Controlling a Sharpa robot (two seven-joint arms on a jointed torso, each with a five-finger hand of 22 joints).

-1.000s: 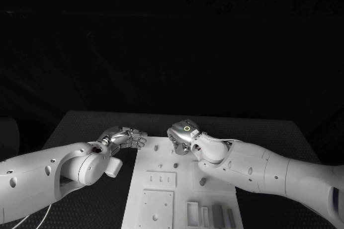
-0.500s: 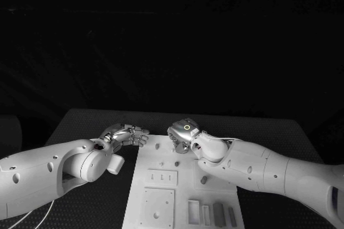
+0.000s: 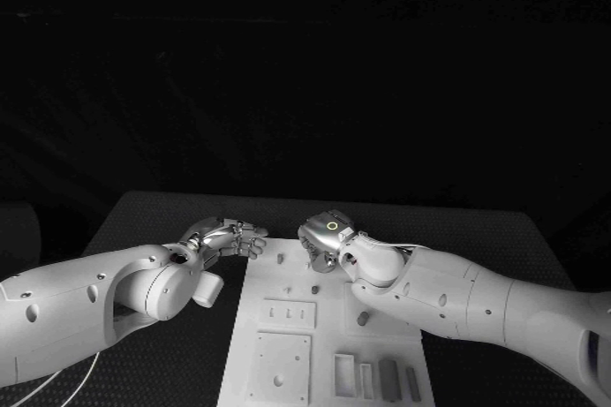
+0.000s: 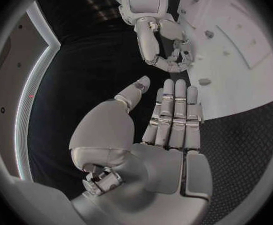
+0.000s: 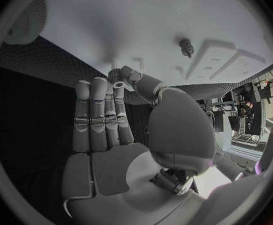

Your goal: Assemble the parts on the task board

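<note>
The board (image 3: pixel 319 336) is seen at table centre, running from 6 o'clock up to about the middle of the head view. Both hands are placed at its far end: the left hand (image 3: pixel 227 241) at the far-left corner, about 10 o'clock from board centre, and the right hand (image 3: pixel 322 241) over the far edge at 12 o'clock.

In the left wrist view the left hand (image 4: pixel 168 116) is shown flat, fingers straight and side by side, thumb apart, nothing held. A small part (image 4: pixel 204 81) is seen lying on the board just off its fingertips, long axis across the fingers; the right hand (image 4: pixel 168 50) is about as near.

The right hand (image 5: pixel 108 120) is shown with fingers extended, thumb bent toward the fingertips; whether anything is pinched cannot be told. A peg (image 5: pixel 186 47) is seen on the board beyond it.
</note>
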